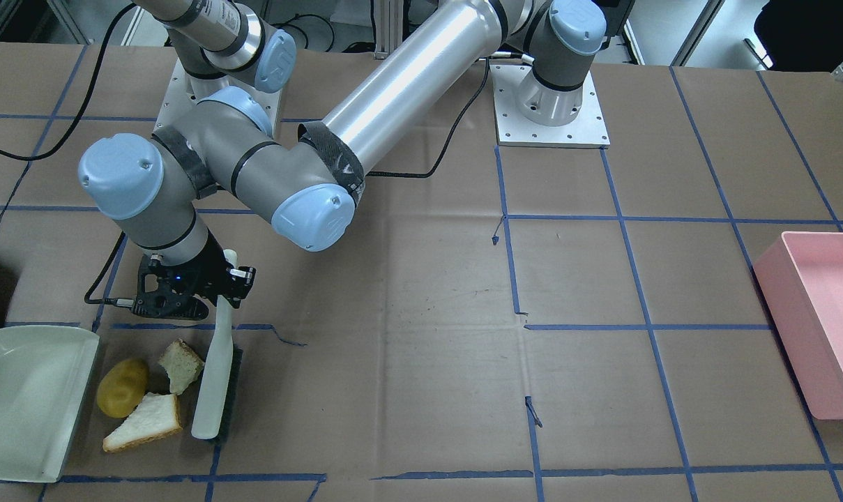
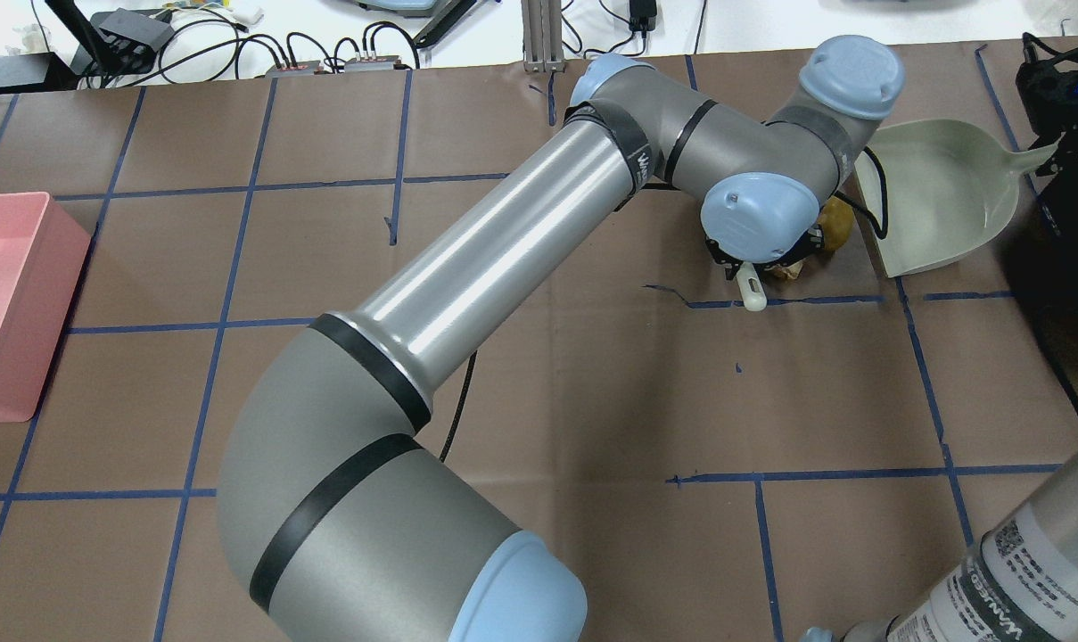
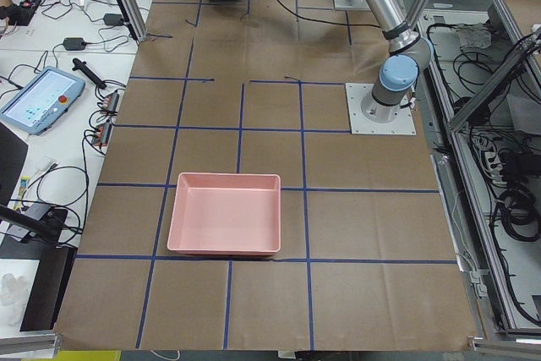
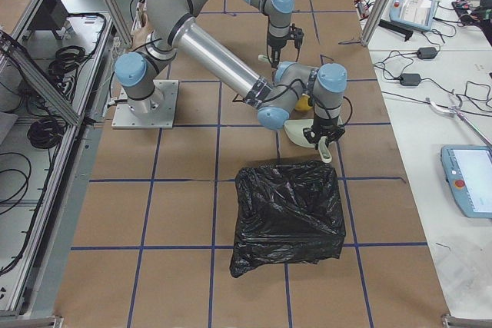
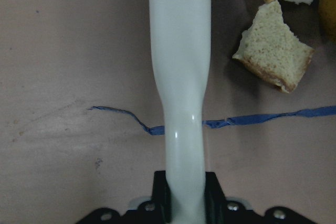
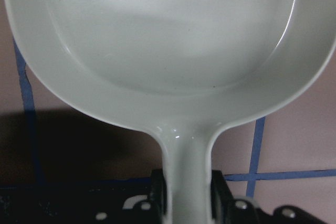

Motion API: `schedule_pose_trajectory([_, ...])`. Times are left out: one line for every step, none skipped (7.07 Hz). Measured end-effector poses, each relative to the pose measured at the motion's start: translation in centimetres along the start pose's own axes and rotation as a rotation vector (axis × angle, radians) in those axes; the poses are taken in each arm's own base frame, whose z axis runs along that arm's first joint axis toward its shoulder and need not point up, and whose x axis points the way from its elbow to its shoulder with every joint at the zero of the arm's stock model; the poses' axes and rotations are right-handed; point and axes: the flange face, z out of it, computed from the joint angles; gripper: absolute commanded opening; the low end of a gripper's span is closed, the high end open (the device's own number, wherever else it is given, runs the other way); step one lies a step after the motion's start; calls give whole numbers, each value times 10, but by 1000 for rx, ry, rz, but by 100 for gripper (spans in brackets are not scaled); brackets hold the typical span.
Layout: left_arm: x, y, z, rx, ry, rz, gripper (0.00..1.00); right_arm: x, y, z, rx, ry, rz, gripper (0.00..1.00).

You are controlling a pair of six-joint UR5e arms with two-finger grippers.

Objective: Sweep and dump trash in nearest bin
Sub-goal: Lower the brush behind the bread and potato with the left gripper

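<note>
Three bits of trash [image 1: 123, 387] sit between your brush [image 1: 215, 376] and dustpan [image 1: 24, 397], placed for one short push; left gripper [image 1: 227, 284] clamps the brush handle, right gripper [image 6: 186, 195] clamps the dustpan handle.

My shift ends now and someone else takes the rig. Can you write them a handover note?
Left claw shut on the brush handle; right claw shut on the dustpan handle.
Potato lump and two bread pieces lie on the table between brush and dustpan, none in it.
Done: tools grasped, set either side of the trash.
Left: sweep trash into the dustpan, then dump in the nearest bin, likely the black-bagged bin.
</note>
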Motion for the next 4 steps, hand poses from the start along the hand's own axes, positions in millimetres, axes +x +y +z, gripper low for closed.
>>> schedule_pose_trajectory([4, 0, 8, 9, -25, 0, 0, -1, -1, 7, 13, -12, 2, 0])
schedule_pose_trajectory([8, 2, 14, 12, -39, 3, 0, -2, -2, 14, 25, -28, 4, 0])
schedule_pose_trajectory([13, 5, 19, 11, -46, 9, 0, -3, -3, 18, 34, -43, 7, 0])
schedule_pose_trajectory([22, 10, 24, 13, -46, 14, 0, -4, -4, 19, 41, -55, 11, 0])
